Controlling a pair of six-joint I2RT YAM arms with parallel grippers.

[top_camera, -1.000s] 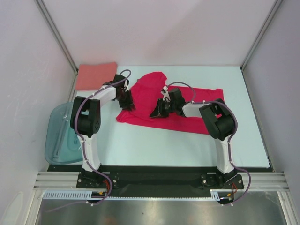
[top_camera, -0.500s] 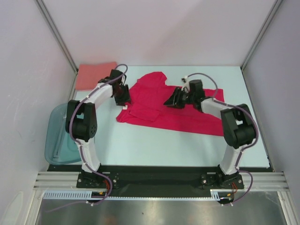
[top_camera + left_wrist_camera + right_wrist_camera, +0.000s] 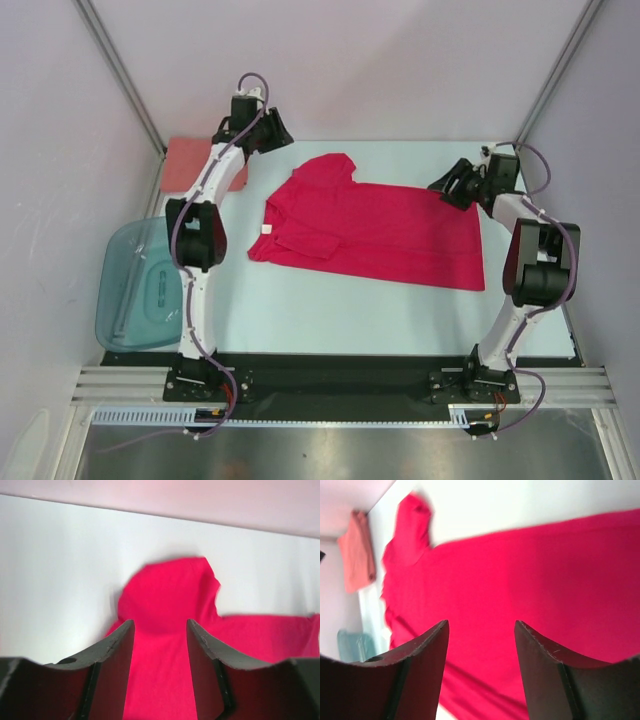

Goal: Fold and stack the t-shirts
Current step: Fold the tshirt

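Note:
The crimson-red t-shirt (image 3: 375, 226) lies spread on the table's middle, one sleeve pointing to the far side and its left edge partly folded. It also shows in the left wrist view (image 3: 165, 610) and the right wrist view (image 3: 530, 580). The salmon-pink t-shirt (image 3: 188, 160) lies folded at the far left corner, and shows in the right wrist view (image 3: 357, 550). My left gripper (image 3: 278, 133) is open and empty, raised near the back wall, left of the red sleeve. My right gripper (image 3: 445, 185) is open and empty, raised at the shirt's far right corner.
A translucent teal tub (image 3: 135, 290) sits at the left edge of the table, partly off it. White walls with metal posts close in the back and both sides. The table's front strip (image 3: 350, 320) is bare light surface.
Both grippers have let go of the red shirt and pulled away, the left to the far left, the right to the far right. The shirt now lies spread out wider.

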